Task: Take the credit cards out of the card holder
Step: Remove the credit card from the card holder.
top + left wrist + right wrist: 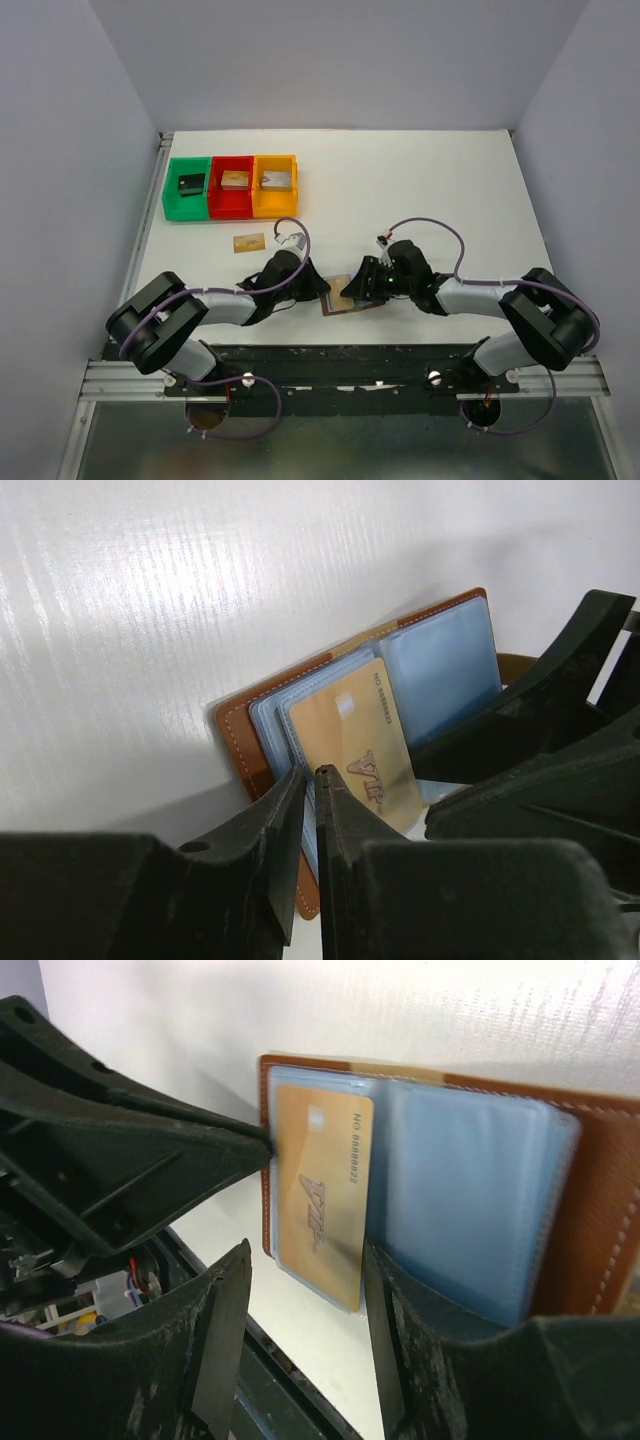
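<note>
While left gripper [311,776] pinches left edge of unfolded card holder [240,742], right gripper [305,1260], jaws parted, straddles pocketed gold credit card [320,1160]; loose gold card [249,242], coloured bins [230,209] far left.

A small brown leather bifold card holder [352,298] with pale stitching lies spread open, inner side up, on the white counter [420,200] near its front edge. Pale blue-grey clear pockets [460,1190] cover both halves. A tan-gold credit card [355,745] with dark lettering sits in one half's sleeve. A second tan-gold card [249,242] lies flat on the counter, farther back and well apart.
</note>
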Controlling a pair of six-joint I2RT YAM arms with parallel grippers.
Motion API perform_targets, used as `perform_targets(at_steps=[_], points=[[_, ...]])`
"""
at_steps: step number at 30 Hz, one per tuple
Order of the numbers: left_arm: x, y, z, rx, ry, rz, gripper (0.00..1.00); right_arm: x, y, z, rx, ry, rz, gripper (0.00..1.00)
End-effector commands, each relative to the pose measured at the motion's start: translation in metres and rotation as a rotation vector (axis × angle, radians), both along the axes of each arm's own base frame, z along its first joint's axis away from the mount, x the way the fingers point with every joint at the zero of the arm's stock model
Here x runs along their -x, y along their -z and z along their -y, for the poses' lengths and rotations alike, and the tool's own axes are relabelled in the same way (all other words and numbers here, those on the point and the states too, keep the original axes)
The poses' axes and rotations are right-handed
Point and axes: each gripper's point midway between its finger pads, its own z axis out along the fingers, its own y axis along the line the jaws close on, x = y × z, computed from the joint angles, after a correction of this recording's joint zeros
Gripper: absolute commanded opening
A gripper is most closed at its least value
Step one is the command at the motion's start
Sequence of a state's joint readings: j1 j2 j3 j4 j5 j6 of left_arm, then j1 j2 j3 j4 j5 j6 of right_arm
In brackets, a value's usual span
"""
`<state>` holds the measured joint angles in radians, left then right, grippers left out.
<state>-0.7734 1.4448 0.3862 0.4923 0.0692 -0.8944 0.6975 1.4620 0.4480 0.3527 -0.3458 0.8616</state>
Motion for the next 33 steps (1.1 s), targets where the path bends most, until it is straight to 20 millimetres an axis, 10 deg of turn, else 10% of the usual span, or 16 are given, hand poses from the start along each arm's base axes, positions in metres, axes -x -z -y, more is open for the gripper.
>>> perform_targets(at_steps=[1,33], points=[[-0.006,0.003,0.003,-0.015,0.018,0.010,0.26,-0.005,-0.010,0.004,0.017,0.019,0.050,0.57],[-0.003,0.020,-0.001,-0.033,0.014,-0.025,0.26,-0.001,-0.014,-0.003,-0.097,0.029,0.056,0.56]])
